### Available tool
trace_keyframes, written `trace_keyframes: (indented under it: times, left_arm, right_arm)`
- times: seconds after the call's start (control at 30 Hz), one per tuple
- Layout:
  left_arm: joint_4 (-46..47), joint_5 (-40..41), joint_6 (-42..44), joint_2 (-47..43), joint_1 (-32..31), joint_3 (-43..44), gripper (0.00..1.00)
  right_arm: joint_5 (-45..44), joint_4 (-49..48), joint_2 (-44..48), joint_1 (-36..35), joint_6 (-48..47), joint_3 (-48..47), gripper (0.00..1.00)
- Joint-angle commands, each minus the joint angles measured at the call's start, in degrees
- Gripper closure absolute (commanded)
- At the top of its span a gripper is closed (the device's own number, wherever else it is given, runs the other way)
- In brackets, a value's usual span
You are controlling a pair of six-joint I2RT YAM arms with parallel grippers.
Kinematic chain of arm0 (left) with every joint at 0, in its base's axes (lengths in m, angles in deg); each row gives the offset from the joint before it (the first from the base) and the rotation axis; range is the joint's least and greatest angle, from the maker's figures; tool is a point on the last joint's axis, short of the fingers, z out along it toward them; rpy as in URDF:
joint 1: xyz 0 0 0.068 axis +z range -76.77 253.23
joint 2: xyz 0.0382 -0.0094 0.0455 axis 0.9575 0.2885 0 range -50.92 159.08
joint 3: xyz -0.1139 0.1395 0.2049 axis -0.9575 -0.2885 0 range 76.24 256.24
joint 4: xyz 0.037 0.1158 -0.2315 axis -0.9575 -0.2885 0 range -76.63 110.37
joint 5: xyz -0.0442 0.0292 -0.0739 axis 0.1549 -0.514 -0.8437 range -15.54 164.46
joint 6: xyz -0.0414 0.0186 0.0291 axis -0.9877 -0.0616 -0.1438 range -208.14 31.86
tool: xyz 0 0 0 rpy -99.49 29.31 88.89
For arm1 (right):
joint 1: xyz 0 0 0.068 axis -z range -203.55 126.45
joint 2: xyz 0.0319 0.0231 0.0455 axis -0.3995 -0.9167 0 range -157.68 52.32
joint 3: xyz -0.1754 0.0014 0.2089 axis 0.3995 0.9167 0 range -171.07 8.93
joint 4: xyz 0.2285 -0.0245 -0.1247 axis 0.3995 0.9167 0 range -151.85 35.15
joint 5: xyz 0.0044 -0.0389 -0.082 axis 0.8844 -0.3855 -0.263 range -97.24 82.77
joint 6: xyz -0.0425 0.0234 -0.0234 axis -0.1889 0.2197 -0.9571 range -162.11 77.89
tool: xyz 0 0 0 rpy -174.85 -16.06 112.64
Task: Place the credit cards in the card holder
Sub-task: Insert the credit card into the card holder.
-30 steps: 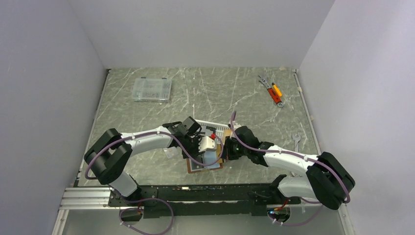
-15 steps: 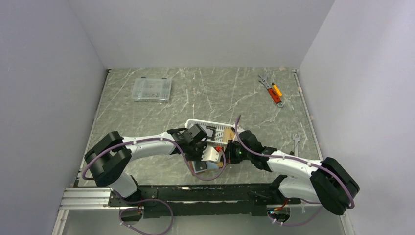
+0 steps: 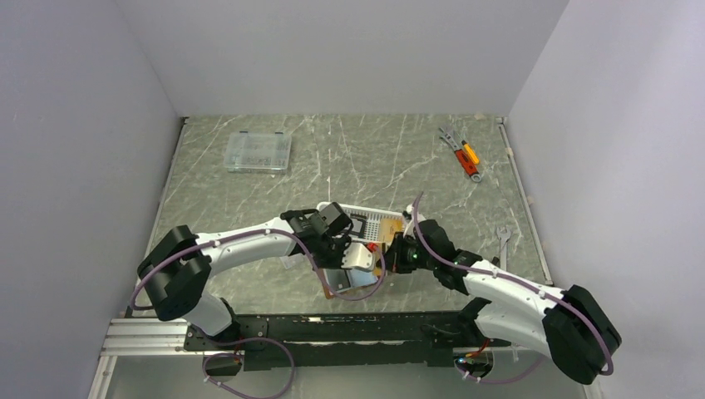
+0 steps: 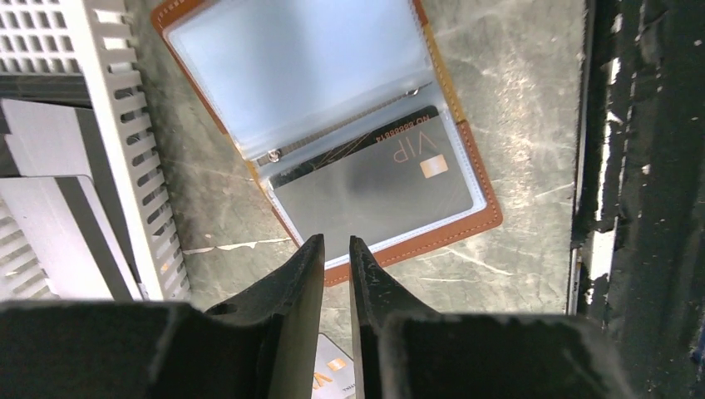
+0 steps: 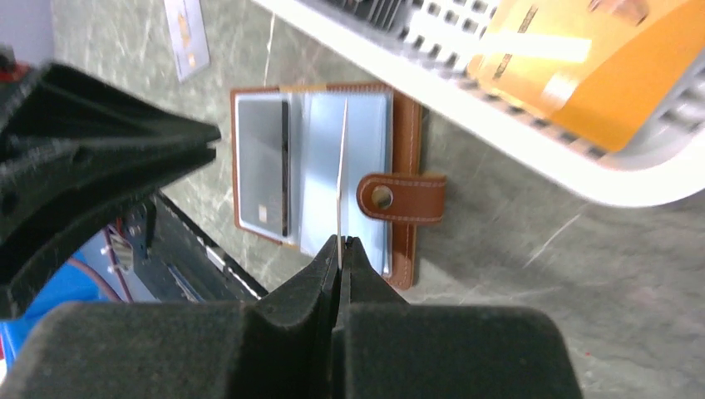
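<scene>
Trouble looks likeliest at the sleeve mouth. The right gripper (image 5: 339, 243) is pinched tight on a thin pale card (image 5: 342, 166), held on edge above the open card holder (image 5: 406, 137). The holder lies flat on the table at the near side, just in front of the white slotted basket (image 4: 125, 158). One dark VIP card (image 4: 374, 195) already sits in a clear sleeve. The other sleeves look flat and closed, so an edge coming down slightly off line would probably skate over the plastic or crumple a leaf rather than enter. Nothing plainly pins the holder. The left gripper (image 4: 337, 258) hangs over its near edge with its jaws a narrow slit apart and nothing between them, and I cannot tell whether it touches the leather. A sideways push from the card might therefore slide the holder toward the basket or fold it shut. The pinch takes only the card's very edge, so resistance could twist the card loose. More stock waits in the basket: an orange-gold card (image 5: 607, 75) and grey-white striped ones (image 4: 50, 224). A pale card (image 5: 187, 33) lies loose on the table beside the holder.
</scene>
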Motion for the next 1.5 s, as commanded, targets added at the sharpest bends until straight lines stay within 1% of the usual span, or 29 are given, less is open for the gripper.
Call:
trace_keyframes:
  times: [0.0,0.13,0.3,0.5,0.63,0.7,0.77,0.9,0.97,1.07,1.2,1.33,1.4,1.47]
  left_arm:
    - [-2.6,-4.3,-1.9,-1.7,-0.9,2.2,0.77]
    - [-1.3,-4.0,-1.8,0.8,-2.4,0.9,0.77]
    - [0.4,-3.4,-0.8,4.1,-4.1,0.1,0.77]
    - [-1.6,-1.9,3.4,5.4,-8.6,-1.6,0.77]
    - [-5.3,-3.0,7.1,4.4,-9.3,-3.3,0.78]
    - [-7.1,-3.1,9.3,3.4,-9.3,-4.6,0.79]
    - [-8.2,-2.0,10.7,2.2,-9.4,-6.5,0.79]
    - [-9.3,3.1,12.5,1.0,-9.4,-8.9,0.79]
    - [-8.5,5.7,13.1,-0.5,-9.3,-10.0,0.79]
    - [-7.7,7.6,13.2,-2.0,-8.8,-9.6,0.78]
    - [-7.8,7.0,10.8,-3.4,-7.0,-5.6,0.76]
    - [-10.8,0.8,9.1,-5.5,-2.8,-0.3,0.69]
    - [-12.0,-1.0,8.9,-6.4,-1.3,0.7,0.66]
    - [-12.9,-2.5,8.6,-7.1,-0.1,0.6,0.65]
  right_arm:
    - [-0.1,0.3,1.6,3.4,-2.7,-3.1,1.0]
    - [1.2,-2.0,-1.4,4.3,-3.6,-3.2,1.0]
    - [1.5,-6.2,-3.4,3.8,-1.8,-1.2,1.0]
    - [0.4,-7.3,-1.4,2.5,0.3,2.0,1.0]
    - [-0.4,-7.2,1.4,0.8,2.5,4.8,1.0]
    - [-0.9,-5.6,3.2,-0.5,3.3,5.3,1.0]
    - [-1.7,-2.1,5.9,-1.0,3.0,4.8,1.0]
    - [-3.2,4.3,12.1,-1.1,1.7,1.1,1.0]
    - [-3.0,4.8,12.4,-1.4,1.1,-0.8,1.0]
    - [-3.0,2.1,7.5,-3.2,1.2,-2.7,1.0]
    - [-5.7,-1.7,0.3,-8.0,0.2,-6.0,1.0]
    - [-5.9,-4.6,-6.0,-9.7,-1.5,-8.9,1.0]
    - [-5.7,-5.0,-8.7,-10.0,-2.9,-11.0,1.0]
    - [-5.3,-5.1,-11.9,-10.0,-4.0,-13.4,1.0]
